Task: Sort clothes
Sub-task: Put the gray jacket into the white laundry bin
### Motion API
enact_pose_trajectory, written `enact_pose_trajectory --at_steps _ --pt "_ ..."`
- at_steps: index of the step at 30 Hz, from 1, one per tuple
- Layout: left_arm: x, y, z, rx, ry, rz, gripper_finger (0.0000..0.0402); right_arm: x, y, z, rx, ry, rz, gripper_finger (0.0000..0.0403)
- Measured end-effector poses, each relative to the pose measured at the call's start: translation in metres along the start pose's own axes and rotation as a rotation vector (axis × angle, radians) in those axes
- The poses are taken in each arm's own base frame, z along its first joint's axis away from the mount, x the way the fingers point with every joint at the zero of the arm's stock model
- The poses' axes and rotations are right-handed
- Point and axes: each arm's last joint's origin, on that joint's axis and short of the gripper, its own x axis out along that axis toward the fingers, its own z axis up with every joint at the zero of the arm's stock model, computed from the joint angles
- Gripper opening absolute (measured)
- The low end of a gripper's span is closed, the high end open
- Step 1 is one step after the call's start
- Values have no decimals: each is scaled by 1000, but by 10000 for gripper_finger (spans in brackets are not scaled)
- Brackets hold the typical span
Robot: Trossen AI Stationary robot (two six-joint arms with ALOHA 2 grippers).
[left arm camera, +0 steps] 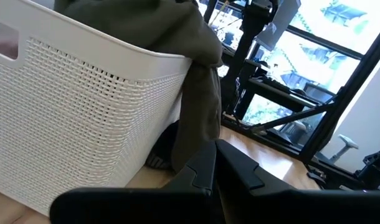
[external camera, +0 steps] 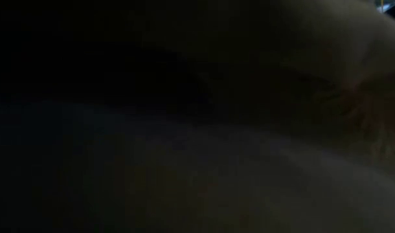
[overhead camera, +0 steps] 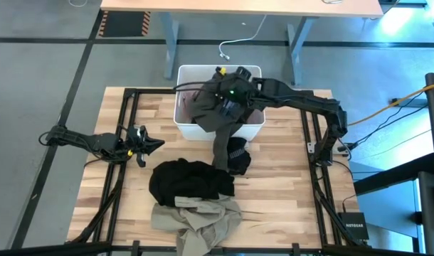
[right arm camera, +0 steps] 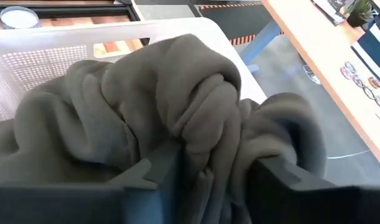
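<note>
My right gripper (right arm camera: 205,171) has its two dark fingers clamped on a thick bunched fold of the dark olive fabric garment (right arm camera: 171,106), which swells up between and around them. I hold it over the white rectangular plastic bin with perforated walls (overhead camera: 186,73); most of the olive cloth is heaped in and above the bin, while one long part hangs over the bin's front rim (left arm camera: 199,99) and down to the wooden slatted table (overhead camera: 288,185). Just in front of the bin, beside that hanging part, lies a small dark piece of cloth (overhead camera: 238,155). Nearer the table's front edge sits the crumpled black garment (overhead camera: 188,181), and touching it, at the very edge, the khaki-beige garment (overhead camera: 199,217). My left gripper (overhead camera: 147,144) waits well above the table's left side, well apart from the bin, its fingers closed and empty. The low view is dark.
</note>
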Motion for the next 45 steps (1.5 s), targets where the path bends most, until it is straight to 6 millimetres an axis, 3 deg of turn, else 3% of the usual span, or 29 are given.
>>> enact_pose_trajectory --at_steps 5,9,15,21,29,38,45 --pt "0 0 0 1 0 -1 4 -3 -2 2 -1 -8 -17 217" --pt "0 0 0 1 1 -1 4 -28 -13 13 30 -39 11 250" --pt "0 0 0 -10 1 -1 4 -69 -14 24 22 -83 74 260" --pt "0 0 0 -25 1 -1 4 -93 -4 24 -29 -94 102 260" --pt "0 0 0 -17 1 -1 4 -123 25 10 -121 -46 238 260" --pt "0 0 0 -45 1 -1 4 -126 79 -18 -164 101 374 260" --pt "0 0 0 -51 1 -2 4 -125 127 -53 -266 143 322 260"
